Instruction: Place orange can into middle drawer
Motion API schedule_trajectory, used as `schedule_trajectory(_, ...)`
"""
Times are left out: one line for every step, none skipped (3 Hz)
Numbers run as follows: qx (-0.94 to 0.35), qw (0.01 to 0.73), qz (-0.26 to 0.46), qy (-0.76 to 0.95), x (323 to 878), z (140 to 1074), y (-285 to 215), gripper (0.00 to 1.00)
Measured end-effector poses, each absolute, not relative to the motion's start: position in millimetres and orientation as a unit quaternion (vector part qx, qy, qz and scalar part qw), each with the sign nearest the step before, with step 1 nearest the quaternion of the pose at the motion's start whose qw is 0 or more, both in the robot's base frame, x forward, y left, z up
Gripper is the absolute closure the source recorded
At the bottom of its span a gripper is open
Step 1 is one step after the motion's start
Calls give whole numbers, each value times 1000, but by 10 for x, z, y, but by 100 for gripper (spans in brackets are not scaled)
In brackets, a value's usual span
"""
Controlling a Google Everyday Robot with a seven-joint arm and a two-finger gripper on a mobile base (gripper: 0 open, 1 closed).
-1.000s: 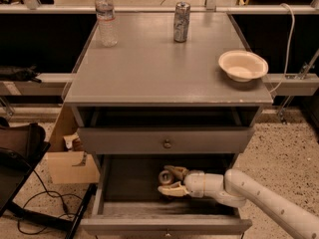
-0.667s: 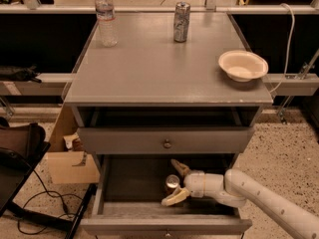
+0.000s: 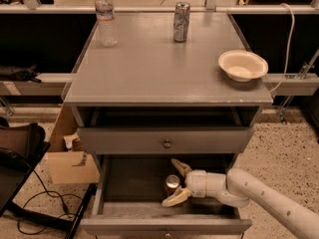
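The orange can [image 3: 172, 183] stands upright on the dark floor of the open middle drawer [image 3: 124, 210], its silver top showing. My gripper [image 3: 172, 182] reaches into the drawer from the right on a white arm. Its two tan fingers are spread, one [image 3: 180, 167] behind the can and one [image 3: 175, 197] in front of it. The can sits between the fingertips and I cannot tell whether they still touch it.
On the grey cabinet top [image 3: 149, 68] stand a clear water bottle [image 3: 105, 17], a slim silver can [image 3: 181, 22] and a cream bowl [image 3: 242, 64]. The upper drawer front [image 3: 119, 140] with a round knob is partly open. A cardboard box [image 3: 70, 161] and cables lie left.
The fingers have spread apart around the can, which now stands on the drawer floor. The gripper has stayed about in place in the drawer.
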State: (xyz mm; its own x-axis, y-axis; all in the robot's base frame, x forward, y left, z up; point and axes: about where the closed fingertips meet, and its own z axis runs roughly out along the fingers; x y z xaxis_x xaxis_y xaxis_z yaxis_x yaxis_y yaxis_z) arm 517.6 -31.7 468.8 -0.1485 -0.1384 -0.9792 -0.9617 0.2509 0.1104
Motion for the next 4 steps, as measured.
schedule_trajectory(-487,473,392,621,4817,5090,-412,0)
schedule_trajectory(-524,434,380,626,4324,5510,-468,0)
schedule_trajectory(-537,348,397,658,3545,6029,-487,0)
schedule_trajectory(-530,311,385,689,3136,6526,-567,0)
